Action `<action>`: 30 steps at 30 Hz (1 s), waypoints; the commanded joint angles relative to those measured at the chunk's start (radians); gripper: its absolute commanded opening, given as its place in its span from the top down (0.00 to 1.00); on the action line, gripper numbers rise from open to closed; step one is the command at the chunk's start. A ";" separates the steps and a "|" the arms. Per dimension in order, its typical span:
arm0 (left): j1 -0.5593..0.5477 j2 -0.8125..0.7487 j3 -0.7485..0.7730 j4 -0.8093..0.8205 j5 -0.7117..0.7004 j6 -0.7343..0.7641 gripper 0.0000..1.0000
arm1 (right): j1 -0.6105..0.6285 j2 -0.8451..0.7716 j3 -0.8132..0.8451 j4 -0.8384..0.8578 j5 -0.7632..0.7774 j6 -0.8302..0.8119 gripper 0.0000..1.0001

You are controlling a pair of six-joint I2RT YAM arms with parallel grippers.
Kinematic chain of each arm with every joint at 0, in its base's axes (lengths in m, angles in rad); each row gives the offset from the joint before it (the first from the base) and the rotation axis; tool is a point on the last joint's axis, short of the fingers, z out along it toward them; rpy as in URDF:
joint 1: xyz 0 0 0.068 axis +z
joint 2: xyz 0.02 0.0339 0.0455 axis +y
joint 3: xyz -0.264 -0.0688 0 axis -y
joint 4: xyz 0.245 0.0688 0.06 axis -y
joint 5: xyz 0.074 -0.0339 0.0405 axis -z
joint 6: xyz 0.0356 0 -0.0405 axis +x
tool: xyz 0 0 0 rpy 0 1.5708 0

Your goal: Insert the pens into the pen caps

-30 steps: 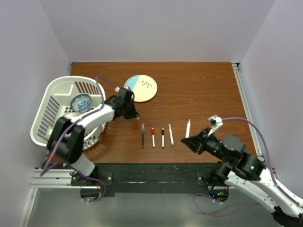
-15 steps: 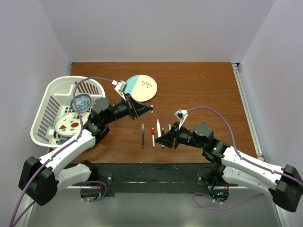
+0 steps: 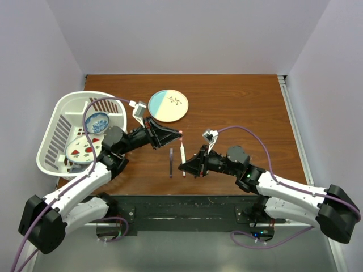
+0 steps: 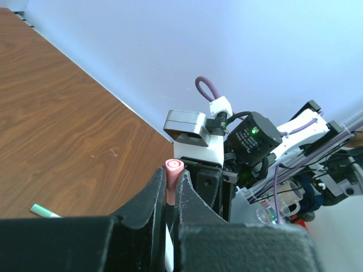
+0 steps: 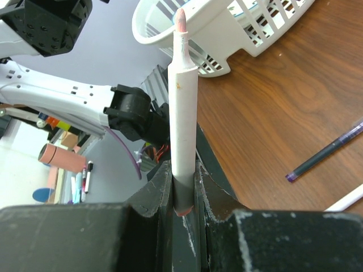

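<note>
Capping step: left tool clamps pink plastic cap, right tool clamps white pink-tipped pen; tip should align toward twelve o'clock.

Bright, even light, soft shadows, near foregrounds slightly blurred.

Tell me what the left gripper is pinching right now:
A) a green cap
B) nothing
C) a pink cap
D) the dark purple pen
C: the left wrist view shows the left gripper shut on a pink cap, whose end pokes out past the jaws.
</note>
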 commanded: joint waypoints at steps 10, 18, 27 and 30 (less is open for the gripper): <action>-0.004 -0.005 -0.035 0.079 -0.002 -0.044 1.00 | 0.027 -0.008 0.055 0.066 0.022 -0.003 1.00; -0.010 -0.011 -0.083 0.104 0.001 -0.070 1.00 | 0.028 -0.020 0.052 0.078 0.071 -0.004 1.00; -0.028 -0.039 -0.118 0.125 0.000 -0.099 1.00 | 0.030 -0.008 0.077 0.083 0.101 -0.032 1.00; -0.047 -0.036 -0.138 0.165 0.015 -0.128 0.96 | 0.028 -0.003 0.094 0.078 0.123 -0.067 1.00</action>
